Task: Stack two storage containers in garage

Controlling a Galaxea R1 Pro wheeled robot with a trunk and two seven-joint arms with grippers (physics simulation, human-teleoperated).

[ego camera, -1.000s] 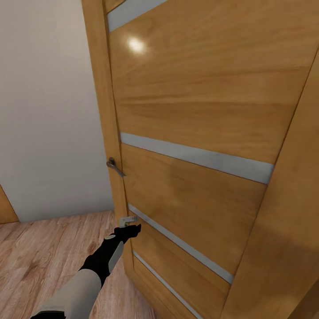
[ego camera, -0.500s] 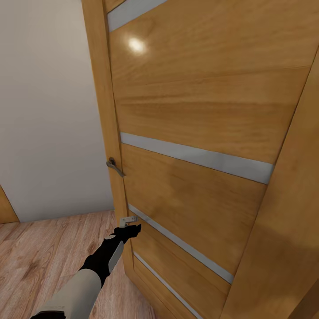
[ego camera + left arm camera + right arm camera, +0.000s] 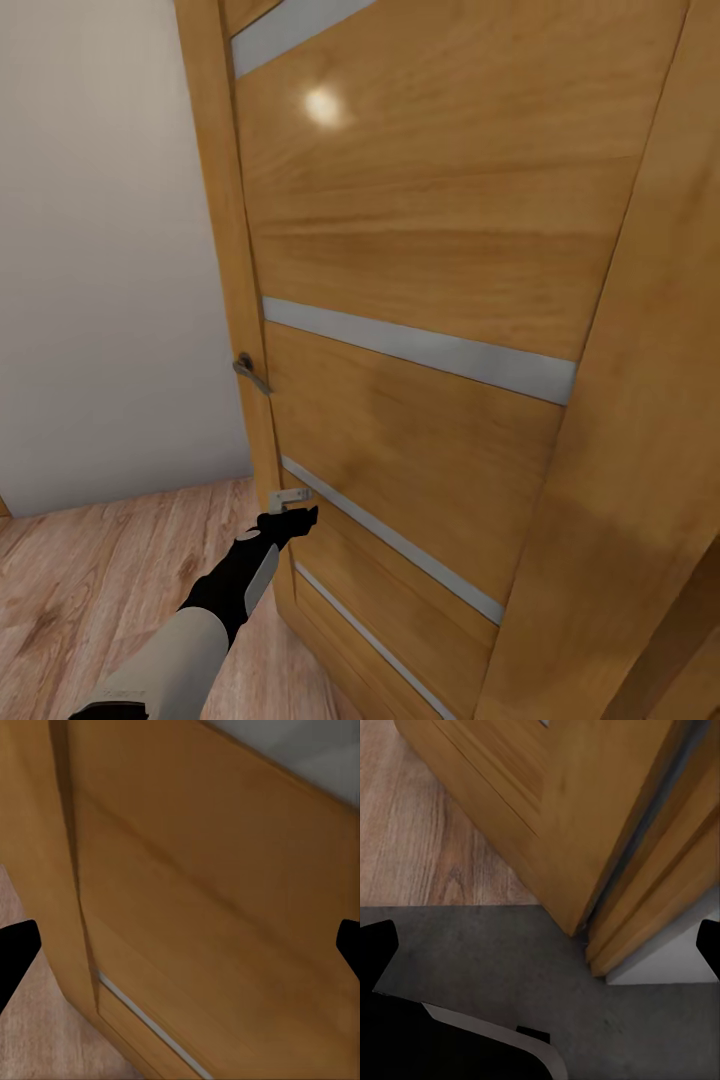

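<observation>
The two storage containers are out of view. A tall wooden door [image 3: 420, 250] with grey inlaid stripes stands ajar right in front of me. My left gripper [image 3: 294, 506] is stretched out low against the door's free edge, below the metal door handle [image 3: 250, 373]. In the left wrist view the left gripper [image 3: 180, 949] is open, its dark fingertips far apart with the door panel [image 3: 210, 892] close behind them. My right gripper [image 3: 540, 945] is open too and holds nothing, hanging above dark grey concrete floor [image 3: 510, 960] by the door's bottom corner [image 3: 574, 922].
The wooden door frame [image 3: 640, 450] rises close at the right. A beige wall [image 3: 100, 250] stands left of the door, with light wood-plank flooring [image 3: 90, 580] below it. The planks meet the concrete at the threshold [image 3: 450, 904].
The whole head view has shifted a little to the left, so the camera moved. My left arm keeps the same pose against the door's edge.
</observation>
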